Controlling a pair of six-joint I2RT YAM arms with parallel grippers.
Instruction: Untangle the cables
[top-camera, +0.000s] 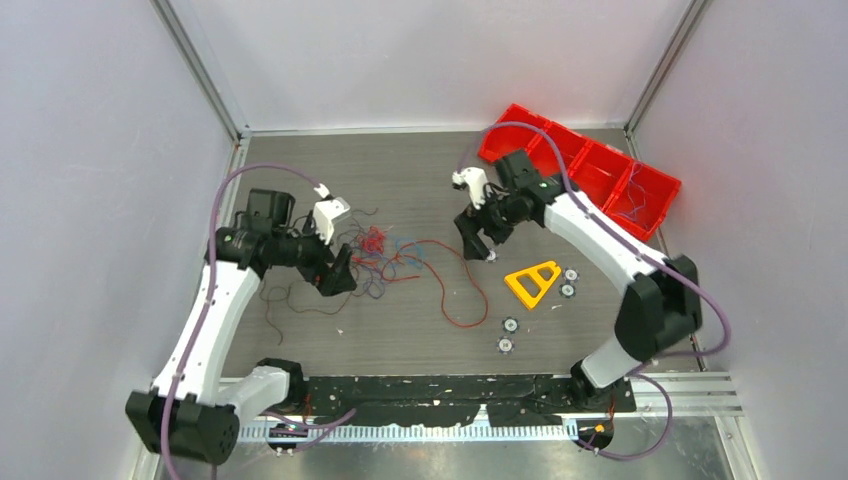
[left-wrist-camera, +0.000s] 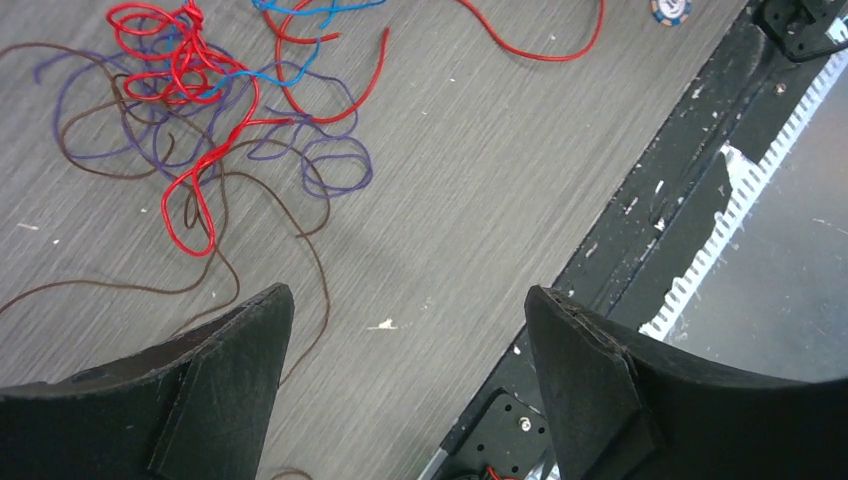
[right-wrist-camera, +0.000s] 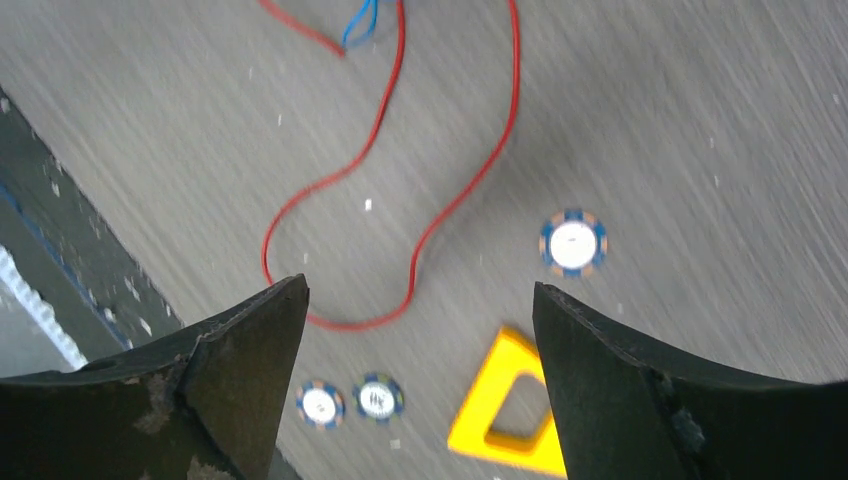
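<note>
**Spotter:** While you're looking at the overhead view, where are the cables sitting?

**Me:** They're lying in a knotted clump on the tabletop, between the two arms and just beside my left hand. A red strand is trailing off toward the yellow triangle and the chips.

**Spotter:** And the hands?

**Me:** I'm seeing the left hand spread wide and gripping nothing, with the clump lying ahead of its fingers. My right hand is also gaping wide and empty, hovering over that red loop.
</note>
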